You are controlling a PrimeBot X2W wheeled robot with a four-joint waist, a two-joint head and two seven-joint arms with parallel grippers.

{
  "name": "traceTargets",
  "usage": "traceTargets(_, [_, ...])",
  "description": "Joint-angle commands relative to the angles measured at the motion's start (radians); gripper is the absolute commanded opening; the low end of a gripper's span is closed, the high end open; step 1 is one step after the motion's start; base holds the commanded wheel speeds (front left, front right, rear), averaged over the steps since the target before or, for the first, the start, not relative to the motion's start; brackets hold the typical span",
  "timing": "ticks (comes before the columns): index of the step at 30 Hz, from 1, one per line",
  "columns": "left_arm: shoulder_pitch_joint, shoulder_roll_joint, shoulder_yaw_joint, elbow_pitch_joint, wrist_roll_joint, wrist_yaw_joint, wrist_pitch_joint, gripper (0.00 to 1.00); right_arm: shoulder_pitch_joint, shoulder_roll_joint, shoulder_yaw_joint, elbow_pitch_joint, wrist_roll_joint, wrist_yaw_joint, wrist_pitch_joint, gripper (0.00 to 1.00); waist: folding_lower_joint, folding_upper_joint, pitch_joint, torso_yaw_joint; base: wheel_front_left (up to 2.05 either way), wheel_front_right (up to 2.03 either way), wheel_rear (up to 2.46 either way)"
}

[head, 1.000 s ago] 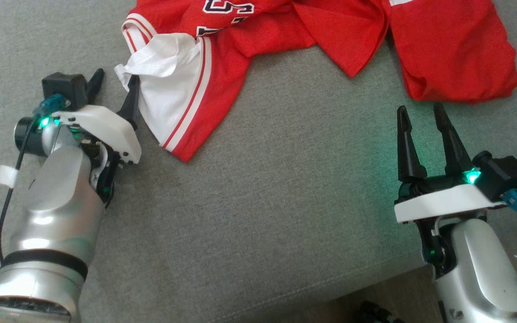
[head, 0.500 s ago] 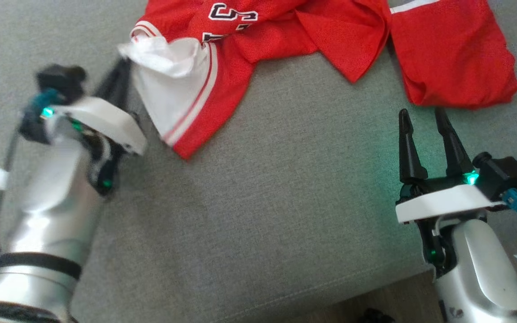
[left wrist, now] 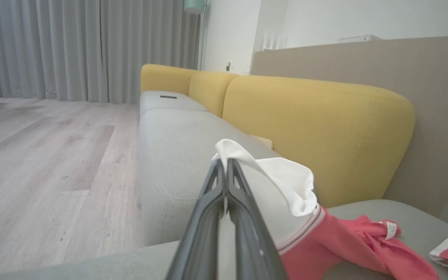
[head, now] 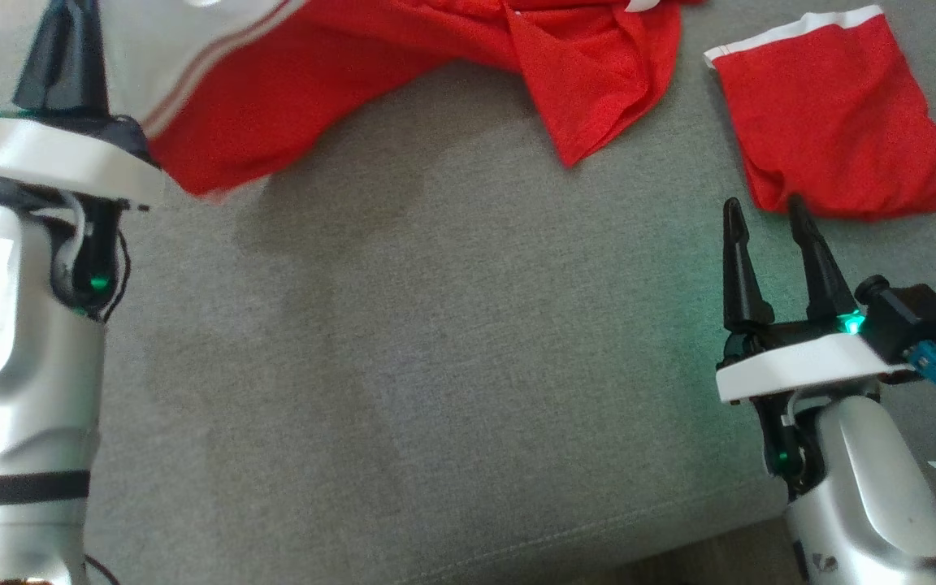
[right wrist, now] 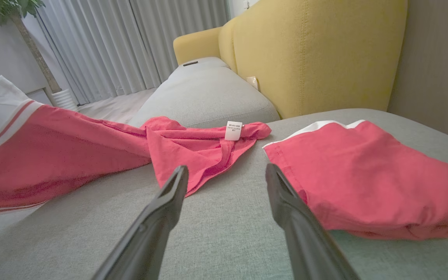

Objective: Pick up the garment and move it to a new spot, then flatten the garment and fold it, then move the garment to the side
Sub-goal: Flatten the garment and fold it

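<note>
Red and white on the rise! Clamped tight in the left gripper, jaws pressed together on the white sleeve hem of the garment. Wide apart a second ago, beside that same hem. Hoisted well up since then, towards the head view's upper left, sleeve off the grey sofa seat, red body stretched out in a long sag behind, far end trailing on the cushion. Dragged leftward too: pulled clear of the second red piece, touching it before, now lying apart with bare grey between.

Over on the other side, no change at all for the right gripper. Jaws parked wide open, nothing between them, low over the seat, tips right at the near edge of that second red piece. Beyond the raised sleeve, in the left wrist view: yellow backrest and pale wood floor.
</note>
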Motion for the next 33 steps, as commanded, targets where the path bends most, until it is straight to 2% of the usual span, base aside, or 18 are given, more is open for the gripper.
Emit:
traceTargets(1, [-0.014,0.041,0.052,-0.06,0.012,0.0,-0.005,0.0,-0.026,-0.001,0.019,-0.025,0.008,-0.001,-0.009,1.0,0.0,0.0,-0.008,0.009,0.0,0.0,0.0])
traceTargets(5, [-0.014,0.047,0.081,-0.125,0.037,0.0,-0.005,0.0,-0.025,-0.001,0.017,-0.018,0.007,-0.001,-0.01,1.0,0.0,0.0,-0.018,0.029,0.0,0.0,0.0])
traceTargets(9, [0.005,0.073,0.033,-0.215,0.064,0.0,-0.005,0.0,-0.025,-0.001,0.016,-0.013,0.005,-0.001,-0.01,1.0,0.0,0.0,-0.035,0.054,0.0,0.0,0.0])
traceTargets(19, [0.237,0.159,-0.056,-0.375,0.089,0.0,-0.005,0.0,-0.006,-0.001,0.016,0.004,0.002,-0.001,-0.002,1.0,0.0,0.0,-0.091,0.123,0.0,0.0,0.0])
traceTargets(24, [0.398,0.195,-0.13,-0.405,0.107,0.0,-0.005,0.0,0.009,-0.001,0.01,0.009,-0.004,-0.001,0.007,1.0,0.0,0.0,-0.117,0.162,0.0,0.0,0.0])
traceTargets(33, [0.547,0.174,-0.215,-0.366,0.15,0.0,-0.005,0.0,0.035,-0.001,-0.004,0.007,-0.019,-0.001,0.032,1.0,0.0,0.0,-0.163,0.204,0.0,0.0,0.0])
